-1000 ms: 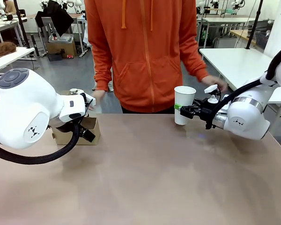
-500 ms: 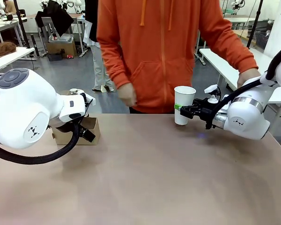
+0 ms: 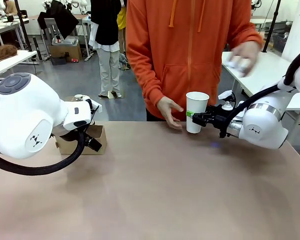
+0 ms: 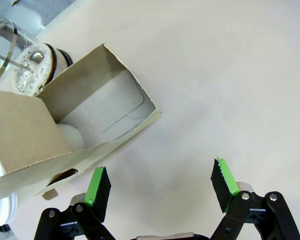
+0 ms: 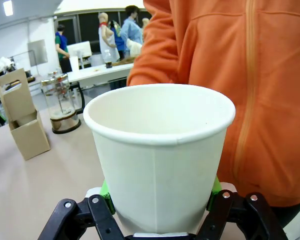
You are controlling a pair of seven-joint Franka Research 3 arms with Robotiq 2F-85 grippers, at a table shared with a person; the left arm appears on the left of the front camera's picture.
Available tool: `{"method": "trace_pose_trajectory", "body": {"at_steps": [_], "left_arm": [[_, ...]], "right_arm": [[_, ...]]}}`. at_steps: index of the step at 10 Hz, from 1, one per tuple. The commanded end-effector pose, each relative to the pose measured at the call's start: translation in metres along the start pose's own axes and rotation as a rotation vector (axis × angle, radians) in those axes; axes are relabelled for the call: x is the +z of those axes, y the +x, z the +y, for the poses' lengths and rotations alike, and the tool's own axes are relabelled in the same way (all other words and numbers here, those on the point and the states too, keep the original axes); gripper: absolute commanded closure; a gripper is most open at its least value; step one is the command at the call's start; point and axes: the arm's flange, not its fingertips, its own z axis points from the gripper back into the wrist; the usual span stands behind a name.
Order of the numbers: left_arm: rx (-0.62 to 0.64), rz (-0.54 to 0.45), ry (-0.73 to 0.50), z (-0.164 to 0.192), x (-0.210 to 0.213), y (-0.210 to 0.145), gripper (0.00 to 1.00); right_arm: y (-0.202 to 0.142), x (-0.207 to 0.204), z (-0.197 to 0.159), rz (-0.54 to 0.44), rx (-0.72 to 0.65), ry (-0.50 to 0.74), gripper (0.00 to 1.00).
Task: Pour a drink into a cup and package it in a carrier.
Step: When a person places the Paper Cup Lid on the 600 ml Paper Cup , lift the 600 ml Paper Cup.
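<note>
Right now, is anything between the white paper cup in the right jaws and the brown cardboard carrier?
Yes. The person's hand is just beside the tall white paper cup, on the side facing the brown cardboard carrier. The left arm also hangs close by that carrier.

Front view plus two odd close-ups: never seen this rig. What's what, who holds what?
Two white robot arms share a table with a person opposite. The front view is from a fixed camera between the arms; each close-up is from a camera on one arm's wrist, looking along its fingers. The robot's right hand is shut on the white paper cup, upright, no lid. The robot's left hand is open and empty over the table, next to the cardboard carrier. A glass coffee press stands beside the carrier. The person's hand is close to the cup.
</note>
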Motion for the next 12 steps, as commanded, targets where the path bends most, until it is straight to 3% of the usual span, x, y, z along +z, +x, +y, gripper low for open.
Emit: {"method": "trace_pose_trajectory", "body": {"at_steps": [1, 12], "left_arm": [[0.001, -0.001, -0.002, 0.0002, 0.0004, -0.0001, 0.00], [0.001, -0.001, -0.002, 0.0002, 0.0004, -0.0001, 0.00]], "right_arm": [[0.0033, -0.0022, 0.0008, -0.006, 0.007, 0.000, 0.23], [0.0033, -0.0022, 0.0008, -0.006, 0.007, 0.000, 0.23]]}}
